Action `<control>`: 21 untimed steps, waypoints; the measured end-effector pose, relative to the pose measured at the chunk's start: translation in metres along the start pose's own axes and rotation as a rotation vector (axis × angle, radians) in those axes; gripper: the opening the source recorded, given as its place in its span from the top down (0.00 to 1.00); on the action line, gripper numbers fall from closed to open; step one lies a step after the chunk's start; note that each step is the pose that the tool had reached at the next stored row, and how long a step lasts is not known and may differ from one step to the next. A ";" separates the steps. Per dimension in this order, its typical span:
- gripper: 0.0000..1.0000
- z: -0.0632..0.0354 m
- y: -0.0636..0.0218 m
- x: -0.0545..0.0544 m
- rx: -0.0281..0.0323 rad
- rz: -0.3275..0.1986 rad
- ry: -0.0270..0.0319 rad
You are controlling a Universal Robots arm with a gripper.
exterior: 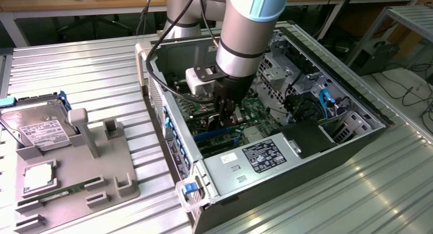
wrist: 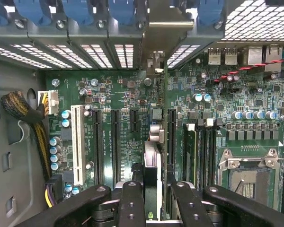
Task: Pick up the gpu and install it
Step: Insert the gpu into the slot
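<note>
Your gripper (wrist: 151,198) pinches the gpu (wrist: 153,161) edge-on above the motherboard (wrist: 113,99), seemingly over a slot, inside the computer case (exterior: 291,163).

Bright, even light glared off the ribbed metal desk (exterior: 338,193); inside the computer case (exterior: 352,137) lay shadow, edges slightly soft.

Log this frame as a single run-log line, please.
phase: installing | gripper: inside open PC case, shut on gpu | gpu: edge-on over motherboard slots, bracket toward rear | seated: cannot tell
</note>
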State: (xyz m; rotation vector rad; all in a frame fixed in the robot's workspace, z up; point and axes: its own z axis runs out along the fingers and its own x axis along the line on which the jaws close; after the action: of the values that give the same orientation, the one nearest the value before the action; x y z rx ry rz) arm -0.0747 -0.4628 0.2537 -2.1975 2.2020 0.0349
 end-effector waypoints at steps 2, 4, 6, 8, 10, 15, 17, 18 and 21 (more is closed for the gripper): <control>0.73 0.0012 0.0002 0.000 0.0000 0.000 -0.0002; 0.73 0.0029 0.0003 0.000 0.0000 0.000 -0.0006; 0.73 0.0047 0.0003 0.000 0.0000 0.000 -0.0010; 0.73 0.0064 0.0003 0.000 0.0000 0.000 -0.0015; 0.73 0.0082 0.0003 0.000 0.0000 0.000 -0.0023; 0.73 0.0121 0.0004 0.000 -0.0003 0.000 -0.0043; 0.73 0.0142 0.0004 0.001 -0.0007 0.000 -0.0049; 0.73 0.0154 0.0004 0.001 -0.0010 0.000 -0.0050; 0.73 0.0167 0.0004 0.001 -0.0013 0.000 -0.0063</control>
State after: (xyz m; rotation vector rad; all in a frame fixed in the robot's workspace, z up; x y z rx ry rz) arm -0.0750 -0.4628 0.2370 -2.1947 2.1995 0.0432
